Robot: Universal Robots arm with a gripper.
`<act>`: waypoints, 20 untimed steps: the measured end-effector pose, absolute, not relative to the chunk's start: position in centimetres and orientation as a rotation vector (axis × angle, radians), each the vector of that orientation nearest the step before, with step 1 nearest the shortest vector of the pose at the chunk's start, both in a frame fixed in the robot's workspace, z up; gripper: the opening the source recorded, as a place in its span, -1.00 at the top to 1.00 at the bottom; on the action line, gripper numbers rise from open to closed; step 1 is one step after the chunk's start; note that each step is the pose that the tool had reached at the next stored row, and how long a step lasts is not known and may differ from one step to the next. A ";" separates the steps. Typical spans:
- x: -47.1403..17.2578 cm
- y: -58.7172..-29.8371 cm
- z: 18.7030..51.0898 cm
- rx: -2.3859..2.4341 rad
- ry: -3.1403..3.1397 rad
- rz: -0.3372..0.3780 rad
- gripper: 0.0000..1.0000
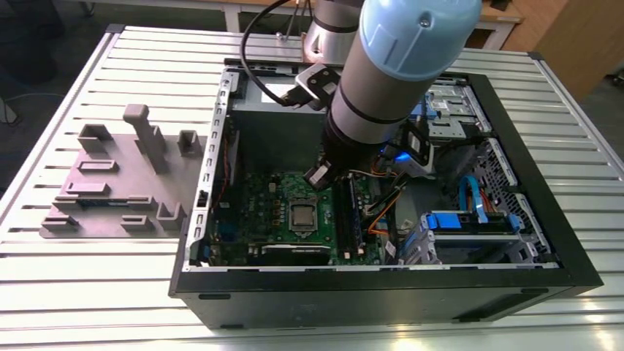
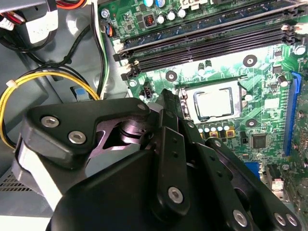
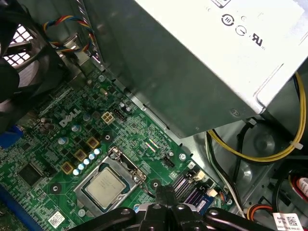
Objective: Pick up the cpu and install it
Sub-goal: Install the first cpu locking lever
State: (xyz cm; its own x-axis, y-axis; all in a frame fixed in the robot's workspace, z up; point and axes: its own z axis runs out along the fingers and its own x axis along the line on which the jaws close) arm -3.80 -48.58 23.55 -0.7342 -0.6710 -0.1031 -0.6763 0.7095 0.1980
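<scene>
In the exterior view the arm (image 1: pixel 390 80) reaches down into the open case (image 1: pixel 390 285), and the gripper (image 1: pixel 320 174) hangs just above the green board (image 1: pixel 283 212). The cpu (image 1: pixel 303 216) lies flat in its socket on that board, just below the gripper toward the case's near wall: a small square with a pale silver-grey top inside a darker frame. A grey tray (image 1: pixel 117 190) with upright posts sits on the slatted table (image 1: pixel 98 292), outside the case on the exterior view's left. In the second wrist view the gripper (image 2: pixel 166 98) has its black fingers (image 2: pixel 172 139) drawn close together with nothing between them, their tip just beside the socket frame. The cpu (image 2: pixel 215 103) shows a bright, shiny metal top with rounded corners, seated level in the frame, near the long black memory slots (image 2: pixel 207 43). In the first wrist view the cpu (image 3: pixel 106 186) reads as a dull silver square in a metal bracket on the board, close to the gripper (image 3: pixel 164 195), with the grey supply box (image 3: pixel 202 62) well beyond the socket.
</scene>
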 end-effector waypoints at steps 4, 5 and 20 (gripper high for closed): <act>-3.8 -48.6 23.5 -1.197 2.862 0.349 0.79; -3.8 -48.6 23.5 -1.221 2.853 0.349 0.79; -3.9 -49.0 23.6 -1.425 2.764 0.343 0.79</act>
